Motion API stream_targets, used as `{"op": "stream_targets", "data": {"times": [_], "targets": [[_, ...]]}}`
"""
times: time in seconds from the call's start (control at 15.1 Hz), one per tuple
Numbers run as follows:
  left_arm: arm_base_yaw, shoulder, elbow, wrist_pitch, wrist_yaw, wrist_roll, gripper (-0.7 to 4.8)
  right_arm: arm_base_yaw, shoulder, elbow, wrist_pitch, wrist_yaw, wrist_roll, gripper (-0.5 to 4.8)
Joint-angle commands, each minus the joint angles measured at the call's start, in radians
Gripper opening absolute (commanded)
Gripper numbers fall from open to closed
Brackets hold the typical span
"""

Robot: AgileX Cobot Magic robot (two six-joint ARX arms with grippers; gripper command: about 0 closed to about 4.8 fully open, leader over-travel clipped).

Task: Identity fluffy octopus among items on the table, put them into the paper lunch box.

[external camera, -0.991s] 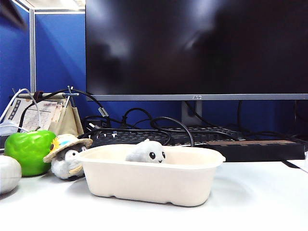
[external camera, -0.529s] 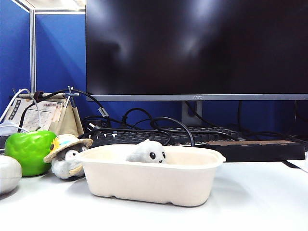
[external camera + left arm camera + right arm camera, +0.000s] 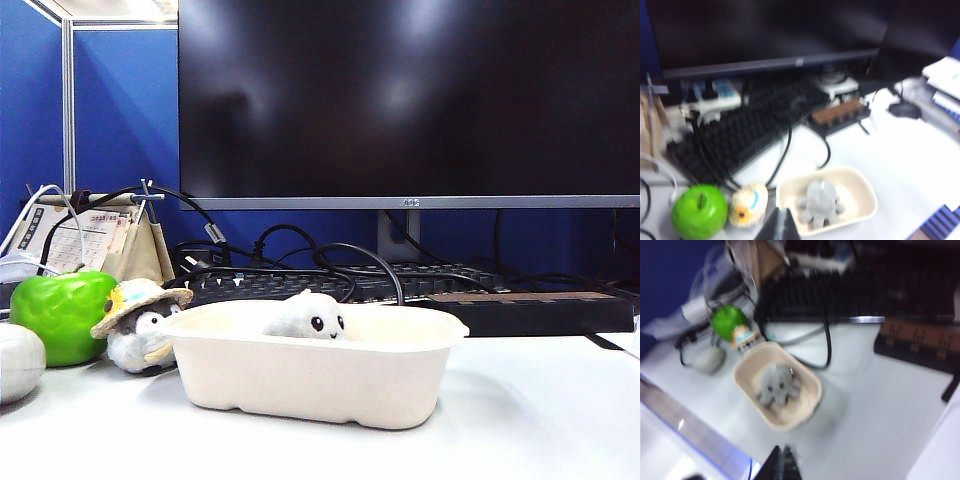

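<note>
Since the fluffy octopus (image 3: 776,385) already lies inside the paper lunch box (image 3: 805,412), well below and ahead of both grippers, no hold is needed; it looks light and squashy, best pinched at the head. Right gripper (image 3: 782,465) is closed and empty; left gripper (image 3: 780,226): cannot tell.

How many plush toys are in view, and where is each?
2. The fluffy octopus lies inside the paper lunch box; the plush penguin stands on the table between the box and the green apple.
</note>
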Motion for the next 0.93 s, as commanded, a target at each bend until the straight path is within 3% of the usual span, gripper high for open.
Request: {"op": "stream_targets", "data": {"times": [0.07,0.33,0.4,0.59,0.79,0.93], "targets": [[0.0,-0.085,0.003,0.009,0.002,0.008,-0.06,0.0,-0.099,-0.016,0.047,0.003,0.007,-0.01],[0.002,-0.165,-0.006,0.221,0.0,0.008,-0.06,0.0,-0.228,-0.021,0.16,0.081,0.006,-0.01],[0.002,-0.165,-0.036,0.349,0.0,0.006,-0.06,0.0,-0.257,-0.045,0.242,0.095,0.006,-0.01],[0.002,-0.165,-0.182,0.573,-0.053,0.0,-0.06,0.0,-0.311,-0.179,0.429,0.095,0.006,-0.01],[0.001,-0.163,-0.369,0.685,-0.158,0.0,-0.06,0.0,-0.32,-0.357,0.553,0.095,0.006,-0.01],[0.001,-0.16,-0.496,0.768,-0.157,-0.011,-0.06,0.0,-0.318,-0.469,0.648,0.095,0.006,-0.01]]}}
